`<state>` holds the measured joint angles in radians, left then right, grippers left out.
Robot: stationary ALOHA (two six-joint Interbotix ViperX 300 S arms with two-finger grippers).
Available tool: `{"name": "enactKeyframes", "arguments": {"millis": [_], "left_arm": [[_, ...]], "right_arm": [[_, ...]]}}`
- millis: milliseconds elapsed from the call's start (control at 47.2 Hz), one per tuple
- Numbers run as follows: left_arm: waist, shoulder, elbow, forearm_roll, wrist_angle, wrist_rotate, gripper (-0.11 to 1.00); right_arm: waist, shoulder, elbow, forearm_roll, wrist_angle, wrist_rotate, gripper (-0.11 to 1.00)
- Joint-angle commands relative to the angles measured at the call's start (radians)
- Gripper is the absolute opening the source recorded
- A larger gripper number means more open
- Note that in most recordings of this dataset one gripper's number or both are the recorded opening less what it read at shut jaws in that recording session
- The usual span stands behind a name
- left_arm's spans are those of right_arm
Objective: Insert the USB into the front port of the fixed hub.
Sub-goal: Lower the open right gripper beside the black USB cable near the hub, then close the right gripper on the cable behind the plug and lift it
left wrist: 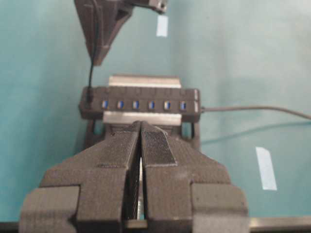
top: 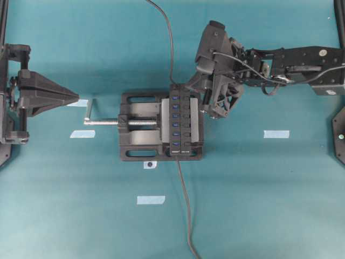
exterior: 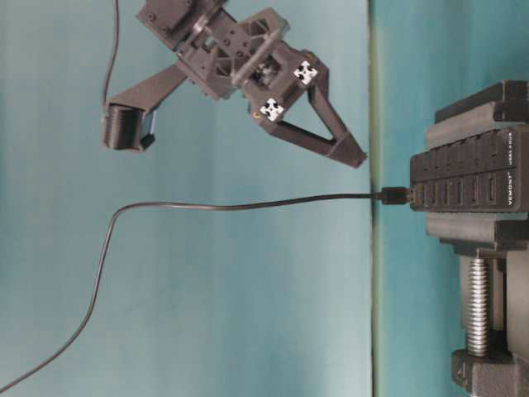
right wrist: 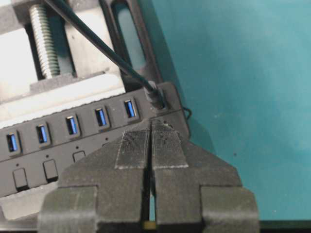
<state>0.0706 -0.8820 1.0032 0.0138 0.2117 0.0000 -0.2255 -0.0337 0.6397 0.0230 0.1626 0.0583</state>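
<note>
The fixed hub (top: 183,121) (exterior: 463,178) (left wrist: 141,103) (right wrist: 73,131) is a black strip with a row of blue ports, clamped in a vise. The USB (top: 173,88) (exterior: 393,197) (left wrist: 90,95) (right wrist: 155,97) is a small black plug on a thin black cable, seated in the end port of the hub. My right gripper (top: 190,83) (exterior: 357,157) (right wrist: 150,124) is shut and holds nothing; its tip hovers just beside the plug without touching it. At the far left, well away from the vise, my left gripper (top: 77,97) (left wrist: 141,125) is shut and empty.
A black vise (top: 140,125) with a silver screw (top: 102,122) holds the hub mid-table. A thicker grey cable (top: 186,205) runs from the hub's other end toward the near edge. Pale tape strips (top: 276,134) (top: 151,199) (top: 82,134) lie on the teal mat.
</note>
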Motion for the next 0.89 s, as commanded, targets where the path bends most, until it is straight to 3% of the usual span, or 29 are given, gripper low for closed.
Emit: {"name": "enactKeyframes", "arguments": {"millis": [0, 127, 233, 339, 488, 551, 869], "left_arm": [[0.003, 0.002, -0.014, 0.002, -0.005, -0.002, 0.00], [0.003, 0.002, -0.012, 0.002, -0.005, 0.000, 0.00], [0.003, 0.003, -0.012, 0.003, -0.005, 0.000, 0.00], [0.003, 0.002, -0.014, 0.002, -0.005, 0.000, 0.00], [0.003, 0.003, -0.012, 0.002, -0.005, 0.000, 0.00], [0.003, 0.003, -0.012, 0.002, -0.005, 0.000, 0.00], [0.003, 0.003, -0.012, 0.002, -0.005, -0.003, 0.00]], "right_arm": [[-0.002, -0.012, -0.026, -0.002, -0.009, -0.005, -0.02], [-0.002, -0.012, -0.025, -0.002, -0.008, -0.006, 0.03], [-0.002, -0.012, -0.026, -0.002, -0.008, -0.006, 0.15], [-0.002, -0.012, -0.026, -0.002, -0.006, -0.008, 0.38], [0.002, -0.005, -0.028, -0.012, -0.005, -0.038, 0.79], [0.006, -0.002, -0.037, -0.014, -0.003, -0.063, 0.90], [0.011, 0.035, -0.074, -0.014, 0.000, -0.103, 0.85]]}}
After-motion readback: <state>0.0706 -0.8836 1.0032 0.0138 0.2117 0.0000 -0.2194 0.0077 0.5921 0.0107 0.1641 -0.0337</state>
